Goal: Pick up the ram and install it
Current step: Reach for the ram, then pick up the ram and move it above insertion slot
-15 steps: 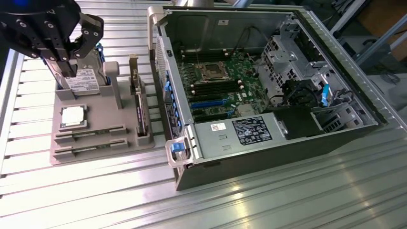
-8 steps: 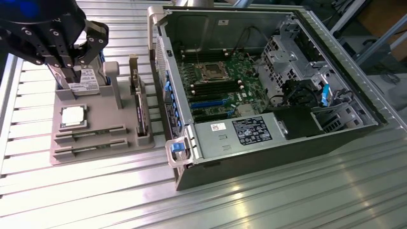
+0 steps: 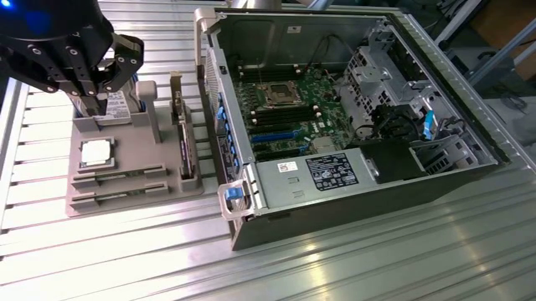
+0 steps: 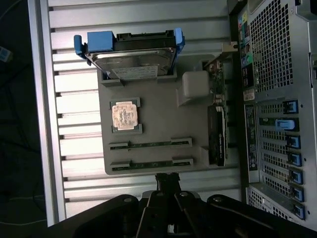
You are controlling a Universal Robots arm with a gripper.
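Note:
Two ram sticks lie on edge in parallel slots of the grey holder tray (image 3: 134, 207), one (image 3: 117, 177) (image 4: 151, 145) closer to the CPU chip than the other (image 3: 117, 194) (image 4: 151, 163). Both are thin green strips. My black gripper (image 3: 92, 100) (image 4: 167, 179) hangs high above the tray with its fingers shut together and nothing between them. In the wrist view its fingertips sit just past the tray edge nearest the ram sticks. The open computer case (image 3: 352, 119) shows the motherboard with dark memory slots (image 3: 280, 117) beside the CPU socket (image 3: 277, 94).
The tray also holds a silver CPU chip (image 3: 96, 152) (image 4: 124, 115), a hard drive with blue rails (image 4: 131, 54) (image 3: 117, 106) and an upright expansion card (image 3: 184, 147) (image 4: 217, 134). The case's rear panel (image 4: 277, 99) stands right beside the tray. Everything rests on a ribbed metal table (image 3: 377, 263).

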